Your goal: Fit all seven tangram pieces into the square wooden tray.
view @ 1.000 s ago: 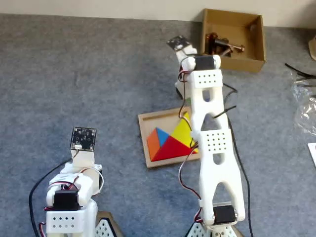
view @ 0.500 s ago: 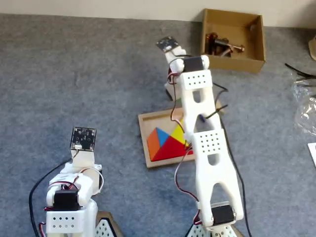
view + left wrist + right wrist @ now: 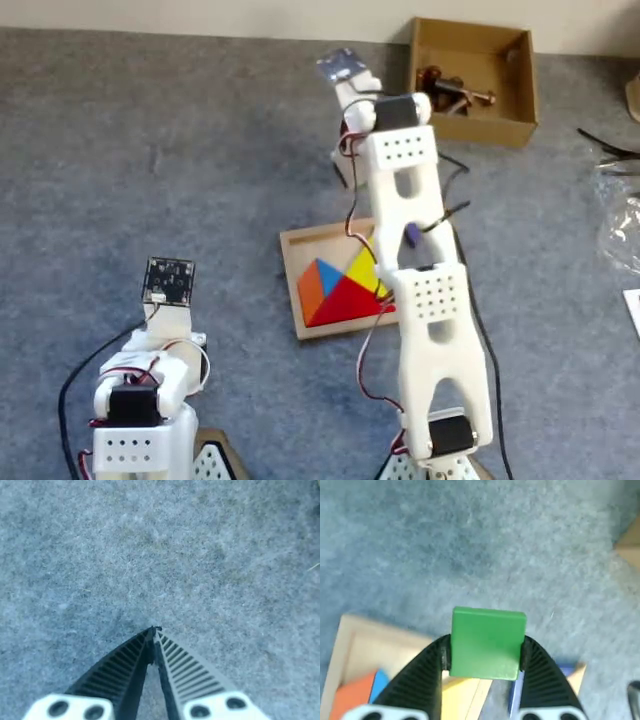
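Note:
The square wooden tray lies mid-table with orange, blue, red and yellow pieces in it. The right arm stretches over the tray's right side. In the right wrist view my right gripper is shut on a green square piece, held above the tray's edge; orange, blue and yellow pieces show beneath. My left gripper is shut with nothing in it, over bare grey carpet near the left arm's base.
A cardboard box with metal and wooden bits stands at the back right. Black cables and clear plastic lie at the right edge. Grey carpet covers the table; the left half is open room.
The right arm has swung its wrist leftward and back toward the far side, over the tray's far edge. The left arm has kept still.

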You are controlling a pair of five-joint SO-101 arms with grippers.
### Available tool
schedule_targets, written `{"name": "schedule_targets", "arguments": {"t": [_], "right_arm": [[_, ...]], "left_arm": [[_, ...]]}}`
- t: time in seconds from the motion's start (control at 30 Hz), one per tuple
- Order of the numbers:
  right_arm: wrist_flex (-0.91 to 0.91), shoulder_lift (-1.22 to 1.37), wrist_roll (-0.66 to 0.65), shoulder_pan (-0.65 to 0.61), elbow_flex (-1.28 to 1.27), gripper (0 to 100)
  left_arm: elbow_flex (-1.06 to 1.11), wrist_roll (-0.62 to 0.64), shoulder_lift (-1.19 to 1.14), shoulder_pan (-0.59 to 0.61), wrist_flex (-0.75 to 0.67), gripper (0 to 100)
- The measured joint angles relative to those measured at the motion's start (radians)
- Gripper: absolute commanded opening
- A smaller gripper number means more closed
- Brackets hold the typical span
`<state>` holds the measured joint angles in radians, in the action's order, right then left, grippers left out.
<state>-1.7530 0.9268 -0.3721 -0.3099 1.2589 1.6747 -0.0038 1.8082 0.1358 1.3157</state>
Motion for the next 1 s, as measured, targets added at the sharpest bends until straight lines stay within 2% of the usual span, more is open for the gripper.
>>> {"name": "schedule_targets", "arguments": {"t": [0.17,0.33,0.87,1.0], "right_arm": [[0.000,-0.167,-0.002,0.000,-0.302,4.9],[0.000,-0.221,-0.060,0.000,-0.476,4.8],[0.000,-0.233,-0.043,-0.043,-0.542,4.7],[0.000,-0.311,-0.028,-0.054,-0.572,4.7]], "left_arm": [[0.000,0.000,0.000,0.000,0.000,1],[0.000,0.000,0.000,0.000,0.000,1],[0.000,0.000,0.000,0.000,0.000,1],[0.000,0.000,0.000,0.000,0.000,1]]}}
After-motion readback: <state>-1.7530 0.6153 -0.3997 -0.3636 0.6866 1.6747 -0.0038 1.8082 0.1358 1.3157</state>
